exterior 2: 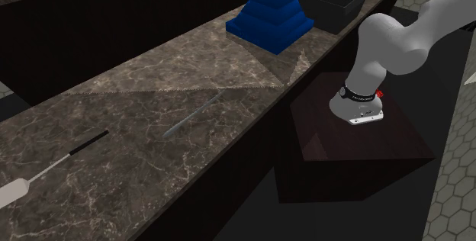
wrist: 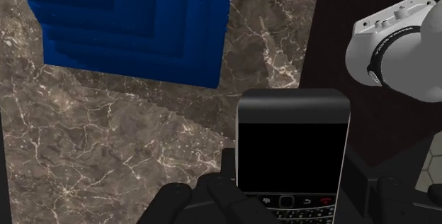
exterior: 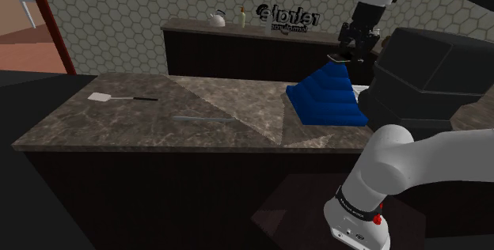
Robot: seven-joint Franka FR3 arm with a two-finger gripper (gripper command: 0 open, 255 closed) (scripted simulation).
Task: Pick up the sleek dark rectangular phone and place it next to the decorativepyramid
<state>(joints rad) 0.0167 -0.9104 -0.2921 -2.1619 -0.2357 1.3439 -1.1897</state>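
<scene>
A dark rectangular phone (wrist: pixel 292 144) with a black screen and a small keypad sits clasped between my black fingers (wrist: pixel 225 171). My gripper (wrist: pixel 292 191) is shut on it and hangs above the marble counter (wrist: pixel 106 152), just beside the blue stepped pyramid (wrist: pixel 134 24). In the shoulder view the gripper (exterior: pixel 349 51) hovers over the top of the pyramid (exterior: pixel 326 94), toward that view's right, with the phone (exterior: pixel 339 57) at its tip. The pyramid (exterior 2: pixel 271 11) stands near the far end of the counter (exterior 2: pixel 152 94) in the second exterior view.
A white spatula (exterior: pixel 119 98) with a dark handle and a thin knife (exterior: pixel 204 119) lie further along the counter. A black boxy appliance (exterior: pixel 427 74) stands right behind the pyramid. A back counter carries a kettle (exterior: pixel 217 19) and a bottle (exterior: pixel 242 17). My base (exterior 2: pixel 362 106) sits on its stand.
</scene>
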